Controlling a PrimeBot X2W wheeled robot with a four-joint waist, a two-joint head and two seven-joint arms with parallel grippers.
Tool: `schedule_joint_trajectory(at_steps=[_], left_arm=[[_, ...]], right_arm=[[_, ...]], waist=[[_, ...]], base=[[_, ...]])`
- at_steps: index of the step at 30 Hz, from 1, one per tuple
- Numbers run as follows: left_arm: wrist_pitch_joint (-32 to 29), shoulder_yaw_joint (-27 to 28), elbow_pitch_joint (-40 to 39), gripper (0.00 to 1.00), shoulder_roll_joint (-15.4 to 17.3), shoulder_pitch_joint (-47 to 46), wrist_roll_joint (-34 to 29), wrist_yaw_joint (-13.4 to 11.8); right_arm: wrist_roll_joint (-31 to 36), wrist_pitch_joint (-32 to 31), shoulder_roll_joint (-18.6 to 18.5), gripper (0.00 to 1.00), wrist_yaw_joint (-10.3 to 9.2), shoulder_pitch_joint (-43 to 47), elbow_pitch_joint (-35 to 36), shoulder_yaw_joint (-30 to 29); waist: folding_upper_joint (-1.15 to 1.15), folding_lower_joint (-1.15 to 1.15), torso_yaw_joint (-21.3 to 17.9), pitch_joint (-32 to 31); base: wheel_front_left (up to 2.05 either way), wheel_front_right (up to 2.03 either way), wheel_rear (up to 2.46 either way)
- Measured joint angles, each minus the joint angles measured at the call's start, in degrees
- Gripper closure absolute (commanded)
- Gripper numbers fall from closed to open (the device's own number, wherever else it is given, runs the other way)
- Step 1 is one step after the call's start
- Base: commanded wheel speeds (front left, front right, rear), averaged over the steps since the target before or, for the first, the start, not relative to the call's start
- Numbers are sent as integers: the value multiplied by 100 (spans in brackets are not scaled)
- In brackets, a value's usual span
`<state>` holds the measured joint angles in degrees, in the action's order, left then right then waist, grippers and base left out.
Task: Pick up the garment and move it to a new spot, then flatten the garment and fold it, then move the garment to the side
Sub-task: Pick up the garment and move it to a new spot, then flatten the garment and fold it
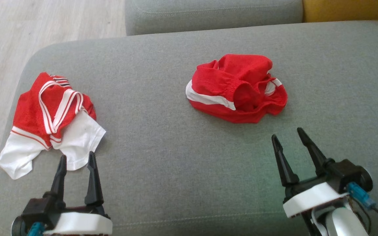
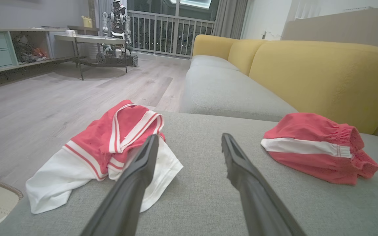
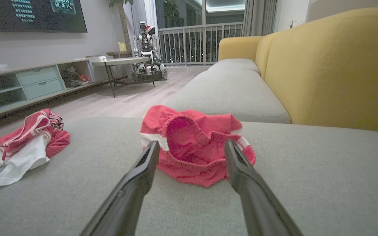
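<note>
Lying crumpled, red shorts (image 1: 238, 87) sit just beyond the right gripper (image 1: 287, 132), fingers (image 1: 282, 160) spread, empty

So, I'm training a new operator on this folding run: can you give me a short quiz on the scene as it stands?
1. True or false: the right tool is shut on the red shorts.
2. Which garment lies nearest the left tool? A) red and white shirt B) red shorts C) blue towel
3. Fill in: both garments lie on the grey sofa ____.
Key: 1. False; it is open and stops short of the shorts. 2. A. 3. cushion.
</note>
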<state>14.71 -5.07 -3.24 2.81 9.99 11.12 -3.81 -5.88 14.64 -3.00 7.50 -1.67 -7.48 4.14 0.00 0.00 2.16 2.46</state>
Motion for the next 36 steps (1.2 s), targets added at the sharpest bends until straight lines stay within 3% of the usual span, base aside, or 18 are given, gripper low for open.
schedule_joint_trajectory(at_steps=[36], left_arm=[[0, -178, 312, 0, 0, -23, -199, 19]], right_arm=[[-199, 0, 14, 0, 0, 117, -191, -111]], waist=[[0, 0, -63, -84]], base=[[0, 0, 0]])
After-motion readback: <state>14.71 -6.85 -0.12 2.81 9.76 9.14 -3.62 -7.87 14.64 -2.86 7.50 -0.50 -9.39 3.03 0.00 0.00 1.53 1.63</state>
